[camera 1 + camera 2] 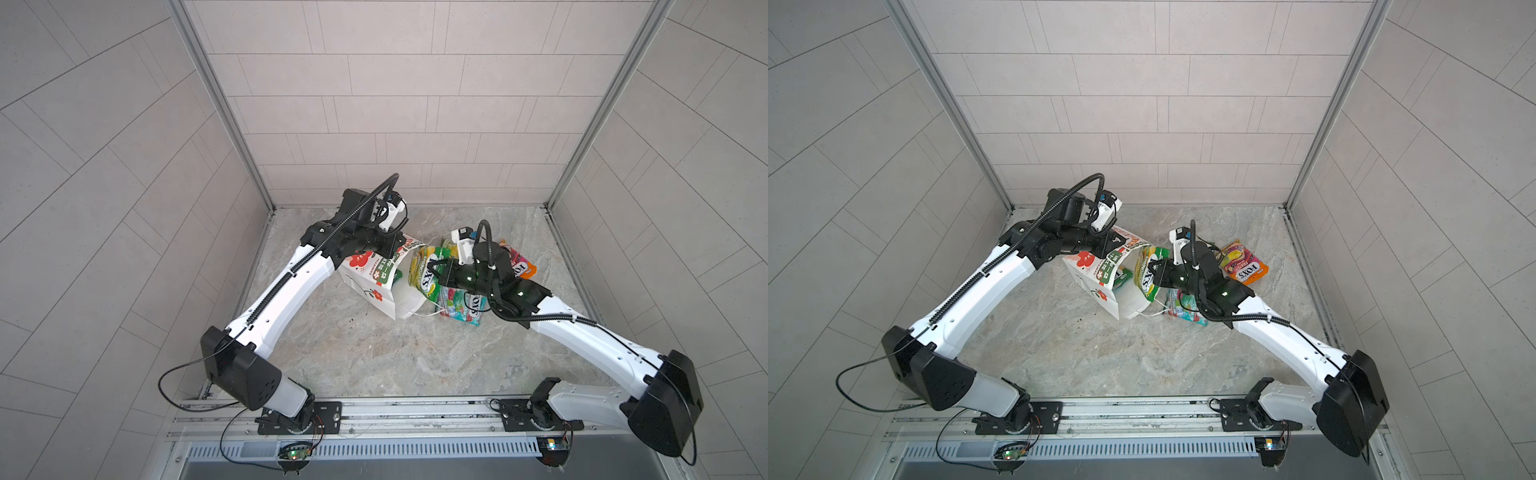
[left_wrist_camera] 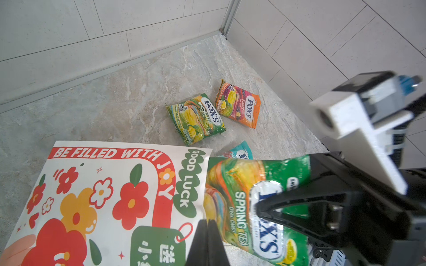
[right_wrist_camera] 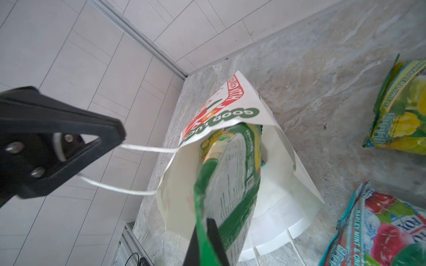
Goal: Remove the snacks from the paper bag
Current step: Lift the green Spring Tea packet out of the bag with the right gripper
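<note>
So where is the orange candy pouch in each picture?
In both top views: the orange pouch lies at the right, just past the right arm.
Left wrist view: the pouch lies beyond the paper bag, next to a green pouch.
Right wrist view: not in it.
Shared landmark: the paper bag, in all four.

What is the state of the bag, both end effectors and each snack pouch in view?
paper bag: on its side, mouth open.
left end effector: shut on cord handle.
right end effector: shut on held pouch.
held pouch: green-yellow, partly inside the bag.
loose green-yellow pouch: out, flat on table.
orange-pink pouch: out, flat on table.
teal-red pouch: out, on table.
</note>
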Robot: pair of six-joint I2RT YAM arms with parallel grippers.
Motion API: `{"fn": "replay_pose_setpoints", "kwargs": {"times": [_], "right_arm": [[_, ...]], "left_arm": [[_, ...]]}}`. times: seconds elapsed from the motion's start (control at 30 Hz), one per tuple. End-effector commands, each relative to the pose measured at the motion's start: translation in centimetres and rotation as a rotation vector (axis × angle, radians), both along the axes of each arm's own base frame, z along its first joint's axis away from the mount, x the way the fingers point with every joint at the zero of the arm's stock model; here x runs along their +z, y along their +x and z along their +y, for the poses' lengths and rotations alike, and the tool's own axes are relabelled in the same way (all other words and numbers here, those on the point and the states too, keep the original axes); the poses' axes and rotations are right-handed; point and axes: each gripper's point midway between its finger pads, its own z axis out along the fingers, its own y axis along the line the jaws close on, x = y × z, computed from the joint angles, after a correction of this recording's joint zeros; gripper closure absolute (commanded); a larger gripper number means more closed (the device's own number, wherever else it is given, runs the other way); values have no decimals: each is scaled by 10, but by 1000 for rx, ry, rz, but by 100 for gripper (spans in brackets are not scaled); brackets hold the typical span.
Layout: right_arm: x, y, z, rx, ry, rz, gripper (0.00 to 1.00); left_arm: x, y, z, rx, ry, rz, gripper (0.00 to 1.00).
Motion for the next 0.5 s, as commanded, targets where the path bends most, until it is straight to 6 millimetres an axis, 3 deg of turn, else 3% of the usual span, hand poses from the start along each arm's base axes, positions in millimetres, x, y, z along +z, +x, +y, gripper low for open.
{"fn": "replay_pose_setpoints", "kwargs": {"times": [0.0,0.23,0.47], "right_arm": [[32,-15,-14,21,-40,-94,100],[72,-39,-59,-36,-195,-214,100],[72,-47,-128,-209,-417,-223,100]], "left_arm": [[11,-4,-3,-37,-17,-20,100],[7,-2,-3,-30,-8,-13,100],[5,-1,-3,-28,-2,-12,100]]}}
